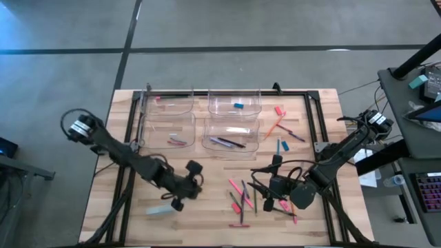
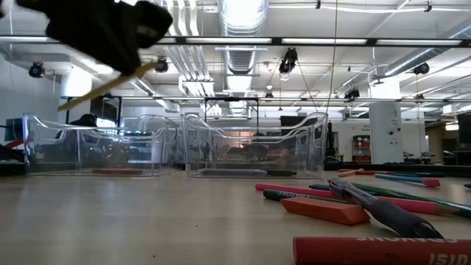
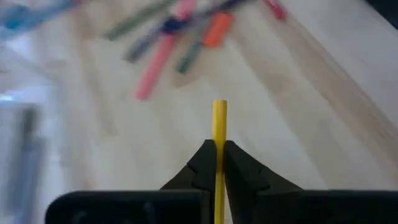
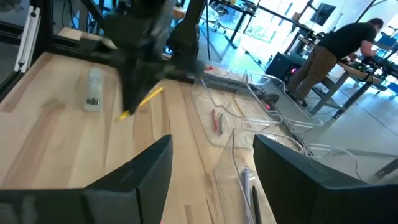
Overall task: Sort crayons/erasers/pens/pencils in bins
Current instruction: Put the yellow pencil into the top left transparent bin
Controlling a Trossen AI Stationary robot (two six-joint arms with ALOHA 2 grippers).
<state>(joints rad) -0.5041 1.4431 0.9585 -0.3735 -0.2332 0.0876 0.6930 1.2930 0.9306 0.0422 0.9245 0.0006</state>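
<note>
A red crayon [image 2: 383, 250] lies nearest the low camera, its pale lettering cut off and only partly readable. Left claw [image 3: 216, 163], raised above the desk [image 1: 207, 220] near its middle, is clenched on a yellow pencil [image 3: 219, 134]. Right claw [image 1: 265, 187], fingers parted and holding nothing, hovers beside the loose pile of sticks [image 1: 242, 200] at near right. Four clear bins [image 1: 234, 103] stand at the far side. A person [image 4: 336, 53] stands beyond the desk.
</note>
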